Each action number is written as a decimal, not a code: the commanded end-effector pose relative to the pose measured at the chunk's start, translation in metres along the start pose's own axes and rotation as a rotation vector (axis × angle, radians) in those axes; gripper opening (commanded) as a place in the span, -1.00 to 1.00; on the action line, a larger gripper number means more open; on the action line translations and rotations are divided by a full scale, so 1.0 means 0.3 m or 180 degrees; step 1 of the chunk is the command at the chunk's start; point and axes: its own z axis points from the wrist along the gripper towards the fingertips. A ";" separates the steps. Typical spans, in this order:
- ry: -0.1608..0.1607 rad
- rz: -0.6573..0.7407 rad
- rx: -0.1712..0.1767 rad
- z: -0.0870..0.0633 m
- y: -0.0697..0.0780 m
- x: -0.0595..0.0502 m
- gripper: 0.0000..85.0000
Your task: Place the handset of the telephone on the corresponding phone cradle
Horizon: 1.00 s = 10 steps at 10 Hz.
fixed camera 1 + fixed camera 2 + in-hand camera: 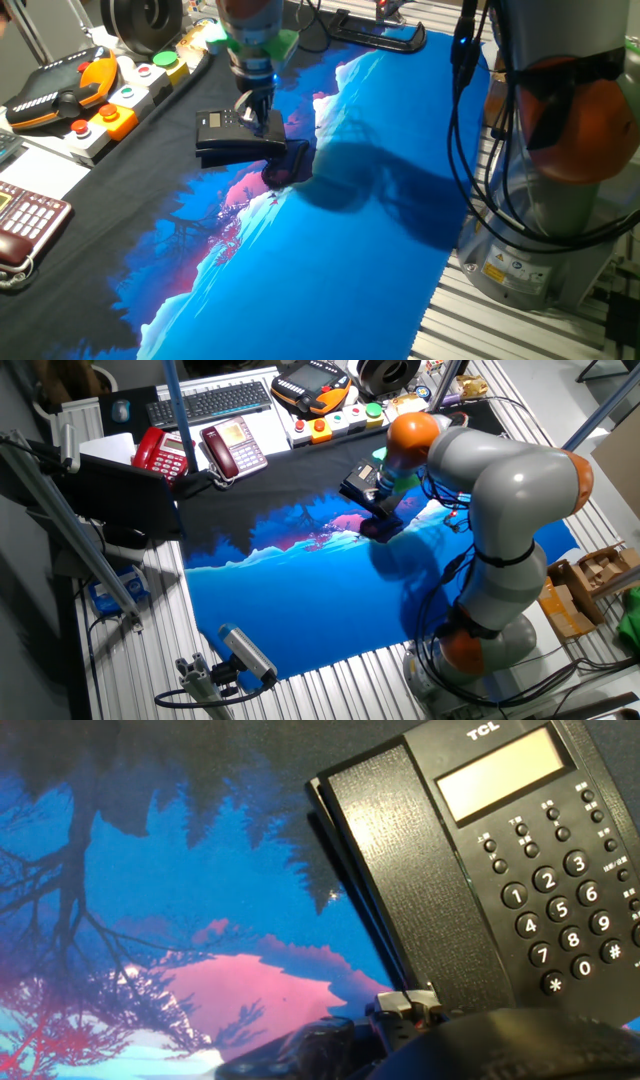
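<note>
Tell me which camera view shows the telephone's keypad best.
The hand view: the keypad fills the right side, its digits readable under the display. In one fixed view the telephone is small, partly behind the gripper. In the other fixed view the arm hides only part of it.

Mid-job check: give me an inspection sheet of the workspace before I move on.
Surface: blue-and-black printed cloth over the table, lying flat.
Job's things: telephone keypad up; handset lies along the keypad's side, apparently seated.
Clutter: orange-and-black controller, button box, dark red and cream phone and keyboard, all off to the edge.
Hand: hand just above the telephone; it is shut.
Cables: coiled cord bunched beside the telephone; arm cables hang by the base.
Surroundings: cardboard box, bracket camera.
</note>
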 end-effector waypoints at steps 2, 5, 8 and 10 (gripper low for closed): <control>0.0025 0.0047 0.0009 -0.011 0.009 0.004 -0.98; 0.0046 0.0037 0.0056 -0.024 0.013 0.015 -0.98; 0.0003 -0.0035 0.0100 -0.034 0.012 0.016 -0.98; -0.0023 -0.0084 0.0050 -0.034 0.023 0.012 -0.98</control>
